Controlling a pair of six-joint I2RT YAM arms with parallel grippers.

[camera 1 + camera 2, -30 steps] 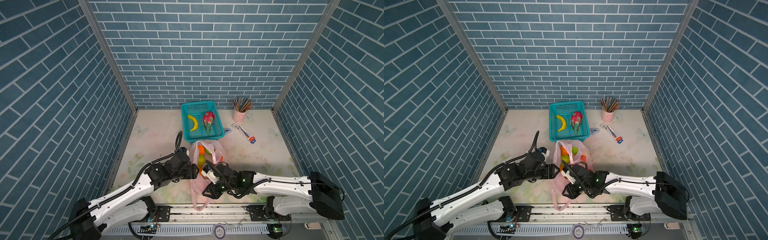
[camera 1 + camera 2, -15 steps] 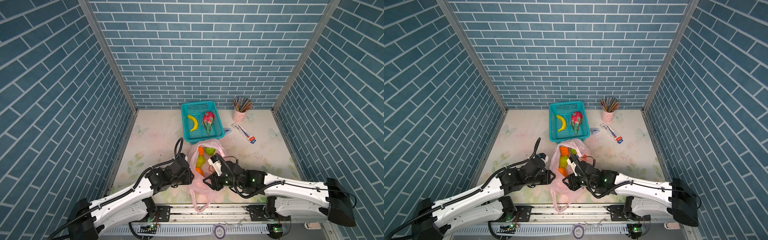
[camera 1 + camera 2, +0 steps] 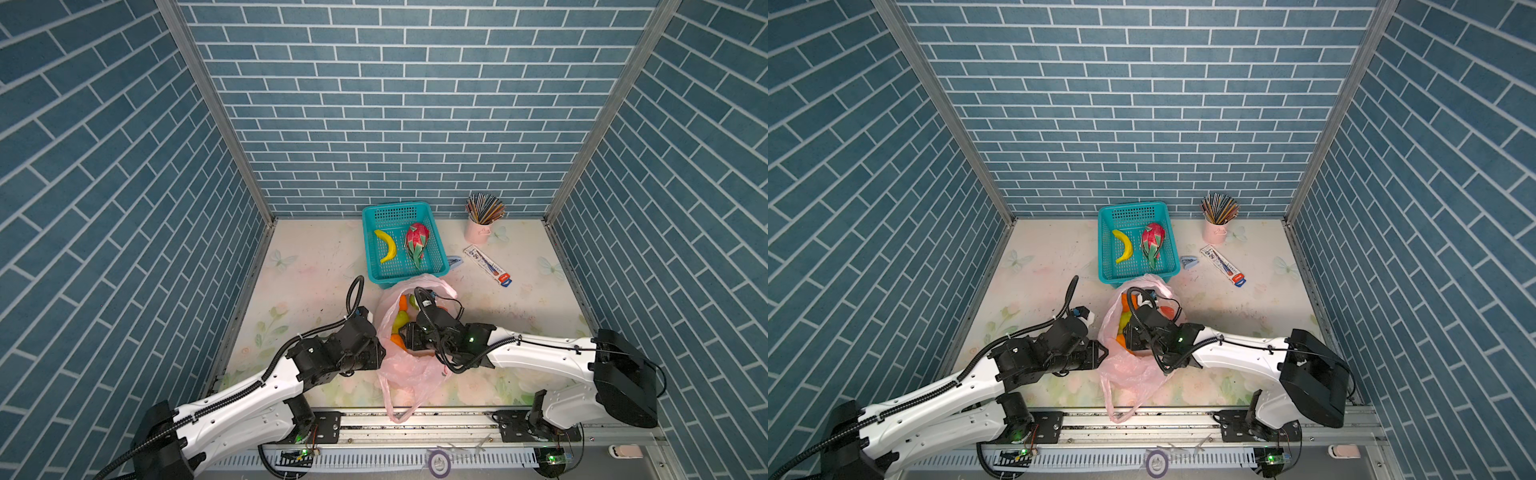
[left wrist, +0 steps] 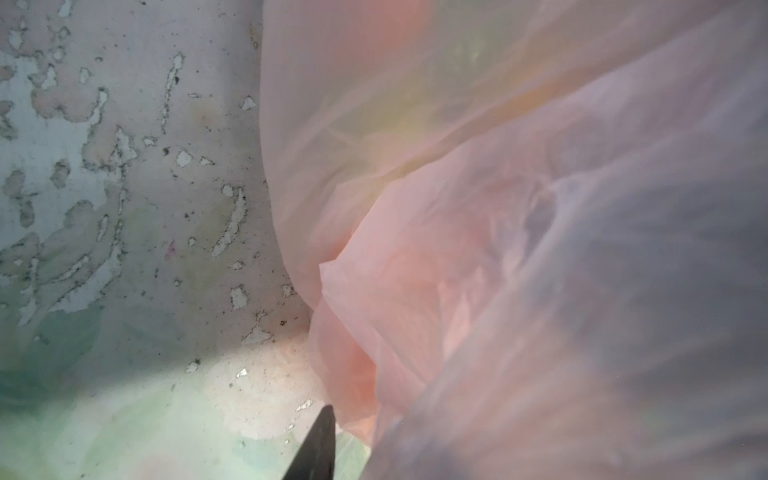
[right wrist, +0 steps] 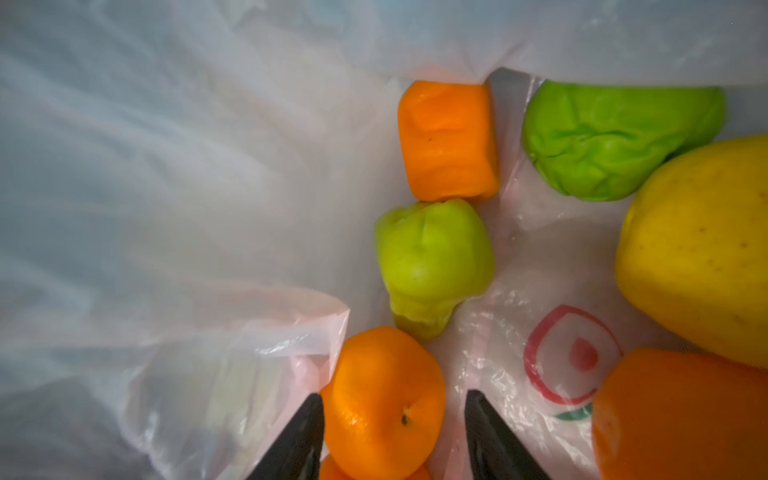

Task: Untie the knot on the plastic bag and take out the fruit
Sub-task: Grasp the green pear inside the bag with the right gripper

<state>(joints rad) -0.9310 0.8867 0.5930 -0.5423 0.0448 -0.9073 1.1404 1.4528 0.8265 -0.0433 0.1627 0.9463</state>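
The orange [image 5: 384, 386] lies inside the open bag [image 3: 411, 370], between the right gripper's [image 5: 392, 401] parted jaws; closing there could pinch film too; whether the left gripper [image 3: 380, 356] grips the bag's edge I can't tell; unheld, the bag would lift along.

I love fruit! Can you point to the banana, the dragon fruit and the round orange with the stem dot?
banana [image 3: 390, 245]: in a top view, middle of its curve.
dragon fruit [image 3: 417, 239]: in a top view, its red body.
orange [image 5: 384, 399]: right wrist view, peel beside its stem dot.
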